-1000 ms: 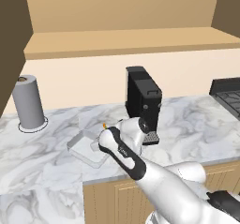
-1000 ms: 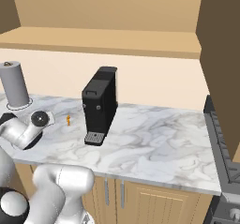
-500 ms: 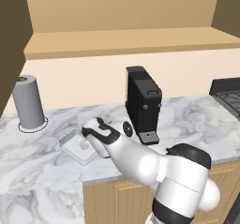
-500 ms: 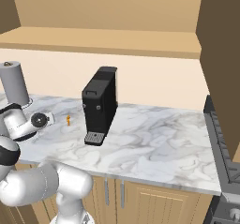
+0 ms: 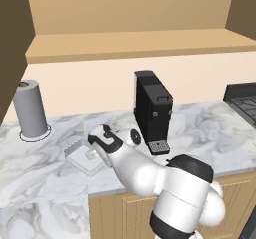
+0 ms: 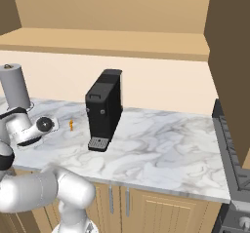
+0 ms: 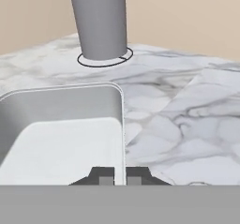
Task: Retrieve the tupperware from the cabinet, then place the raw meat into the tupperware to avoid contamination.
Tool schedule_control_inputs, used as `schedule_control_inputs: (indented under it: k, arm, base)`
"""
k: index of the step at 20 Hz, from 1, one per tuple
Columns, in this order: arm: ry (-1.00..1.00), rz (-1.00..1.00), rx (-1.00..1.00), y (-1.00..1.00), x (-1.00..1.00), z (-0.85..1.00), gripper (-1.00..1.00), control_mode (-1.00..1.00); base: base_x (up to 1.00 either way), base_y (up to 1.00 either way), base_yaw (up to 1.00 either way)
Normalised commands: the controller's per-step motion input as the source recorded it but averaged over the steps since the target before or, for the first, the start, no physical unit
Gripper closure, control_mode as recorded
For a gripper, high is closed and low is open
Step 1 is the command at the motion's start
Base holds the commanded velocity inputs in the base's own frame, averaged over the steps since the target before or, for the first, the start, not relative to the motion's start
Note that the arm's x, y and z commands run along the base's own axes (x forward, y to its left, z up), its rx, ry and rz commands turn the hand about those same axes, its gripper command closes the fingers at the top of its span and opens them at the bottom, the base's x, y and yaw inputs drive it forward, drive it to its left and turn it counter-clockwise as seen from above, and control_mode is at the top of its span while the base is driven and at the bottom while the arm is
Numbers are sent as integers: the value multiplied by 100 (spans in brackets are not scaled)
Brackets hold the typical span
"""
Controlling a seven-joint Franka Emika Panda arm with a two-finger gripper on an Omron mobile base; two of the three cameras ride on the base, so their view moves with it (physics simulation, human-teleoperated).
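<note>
a: where's the container?

b: the shallow translucent whitish-grey plastic tupperware [image 5: 86, 159] with rounded corners sits on the white-and-grey marbled worktop [image 5: 210, 133], near the front edge, left of the tall black coffee machine [image 5: 153, 112]. from the hand camera its right wall [image 7: 119, 124] runs straight up from the fingers.

a: fingers?

b: the two small dark fingers [image 7: 115, 177] are pressed close together, the thin rim of the tupperware's wall pinched between them. from the left base camera the hand [image 5: 104, 142] sits low at the tupperware's right side, white arm curling up from the lower right.

a: meat?

b: a tiny orange-red sliver of raw meat [image 6: 71, 125] stands on the worktop just left of the coffee machine in the right base view, apart from the hand [image 6: 27, 129] and not in the tupperware. can't make it out from the left side.

a: other stuff?

b: a tall grey paper-towel roll [image 5: 30, 109] on a round base stands upright at the back left, well apart from the tupperware; same roll [image 7: 99, 21] fills the top of the hand camera's picture. dark stove edge [image 5: 243, 99] at far right. light tan panelled cabinet doors [image 6: 146, 210] below the worktop, thin silver handles.
</note>
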Motion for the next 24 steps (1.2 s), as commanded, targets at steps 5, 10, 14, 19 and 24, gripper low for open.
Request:
schedule_control_inputs:
  k: [5, 10, 14, 19, 24]
  arm:
    - [0, 0, 0, 0, 21, -17, 100, -100]
    - [0, -4, -1, 0, 39, -10, 100, -100]
    - [0, -4, -2, 1, 42, -29, 100, -100]
    - [0, -5, -2, 3, 47, -35, 100, -100]
    - [-4, -1, -1, 2, 21, -42, 100, -100]
  base:
    - [0, 0, 0]
    - [0, 0, 0]
    - [0, 0, 0]
    - [0, 0, 0]
    - [0, 0, 0]
